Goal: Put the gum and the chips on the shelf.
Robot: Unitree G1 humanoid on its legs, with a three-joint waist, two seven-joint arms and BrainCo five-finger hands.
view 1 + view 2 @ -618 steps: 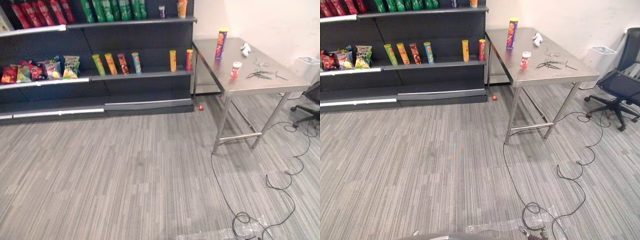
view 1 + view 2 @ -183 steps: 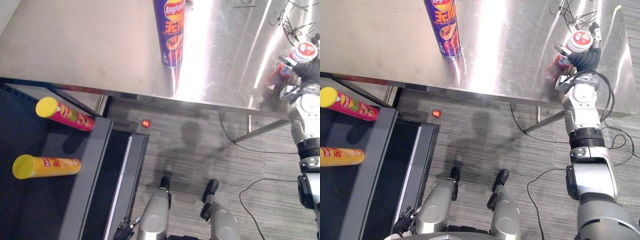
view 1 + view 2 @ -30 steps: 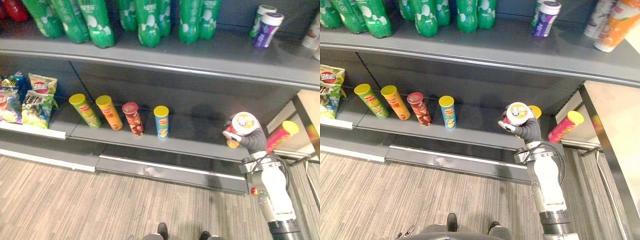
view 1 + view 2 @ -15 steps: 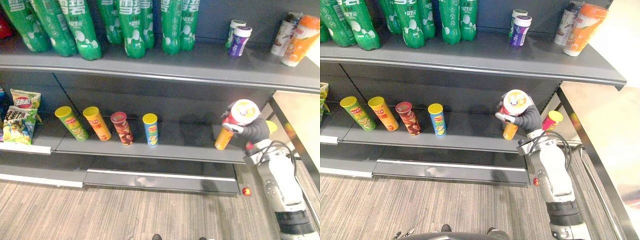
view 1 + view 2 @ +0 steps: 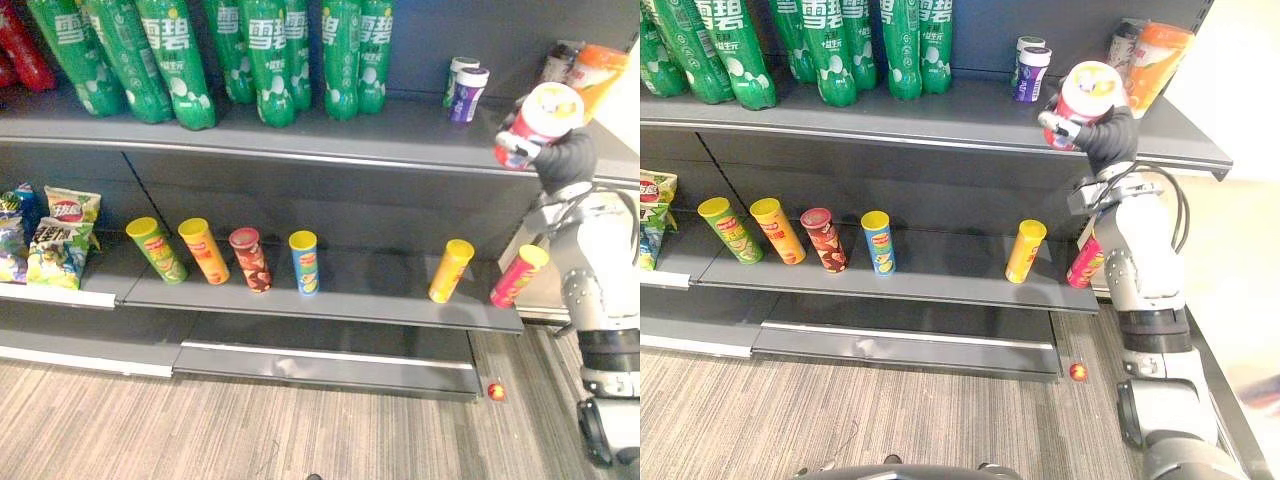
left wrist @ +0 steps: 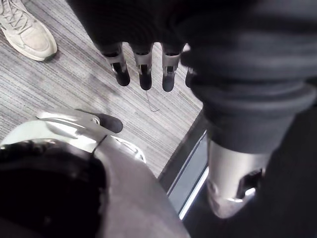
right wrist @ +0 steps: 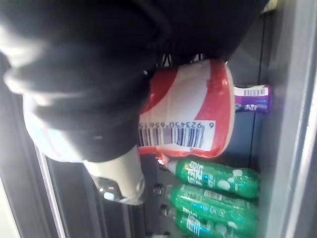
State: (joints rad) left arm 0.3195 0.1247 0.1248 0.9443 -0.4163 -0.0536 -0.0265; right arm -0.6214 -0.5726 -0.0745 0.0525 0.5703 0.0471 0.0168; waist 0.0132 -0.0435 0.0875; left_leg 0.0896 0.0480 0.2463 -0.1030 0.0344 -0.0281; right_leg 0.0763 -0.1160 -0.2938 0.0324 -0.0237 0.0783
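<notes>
Left hand (image 6: 145, 74): hangs low over the grey striped carpet (image 6: 74, 84), fingers straight and slightly apart, holding nothing. A person's pale shoe (image 6: 27, 29) stands near it.

Shelf unit, dark grey metal. Far left of the lower shelf (image 5: 940, 282): crinkled snack bags (image 5: 60, 240). Upper shelf (image 5: 940, 118): a row of glossy green plastic bottles (image 5: 830, 50). Below them, four slim cylindrical cans (image 5: 878, 242) stand tilted. Further right are two leaning cans, one yellow (image 5: 1025, 250) and one pink (image 5: 1085, 262).

Right hand (image 5: 1110, 135): arm raised to upper-shelf height, fingers and thumb clamped round the gum jar (image 5: 1087, 92). The jar is a squat red-and-white cylinder with a white lid, held off the shelf just right of two small jars (image 5: 1032, 72), one purple and one green. An orange tub (image 5: 1155, 60) stands behind it.
</notes>
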